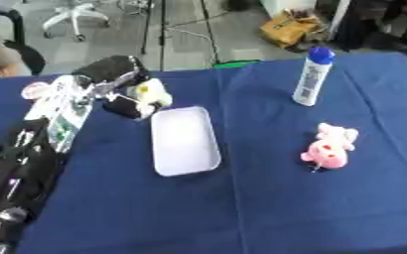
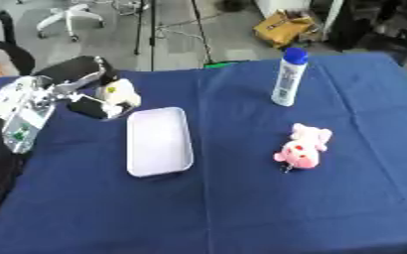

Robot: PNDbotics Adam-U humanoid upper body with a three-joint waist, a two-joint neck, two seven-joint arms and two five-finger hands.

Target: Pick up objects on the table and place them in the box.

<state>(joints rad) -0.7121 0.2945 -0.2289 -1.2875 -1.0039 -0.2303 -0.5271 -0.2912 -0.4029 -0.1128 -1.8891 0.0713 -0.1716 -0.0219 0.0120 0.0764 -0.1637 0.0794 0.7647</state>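
**A:** Desk (image 1: 328, 208) first, from the left eye: what lies on the blue cloth?

**B:** A shallow white box (image 1: 184, 141) sits left of centre, open side up and nothing in it. My left hand (image 1: 127, 94) comes in from the left, just beyond the box's far-left corner, fingers curled round a small white and yellow toy (image 1: 151, 92). I cannot tell whether the toy touches the cloth. To the right, well apart from the box, a pink plush pig (image 1: 330, 146) lies on the cloth. Beyond it a white bottle with a blue cap (image 1: 312, 76) stands upright near the far edge.

**A:** And your arm?

**B:** My left arm (image 1: 33, 149) runs up the left side of this view, black below, silver and white nearer the wrist.

**A:** Now the right eye. Does it show anything more?

**B:** Nearly the same picture, everything shifted a little left. My left hand is clasped on the toy, which is held just beside the box's far-left corner, outside the rim. The pig lies to the right of the box, the bottle upright beyond it. My right hand shows in neither view.

**A:** So where do the task's things stand?

**B:** The toy is in my left hand, the pig and the bottle on the cloth, none in the box.
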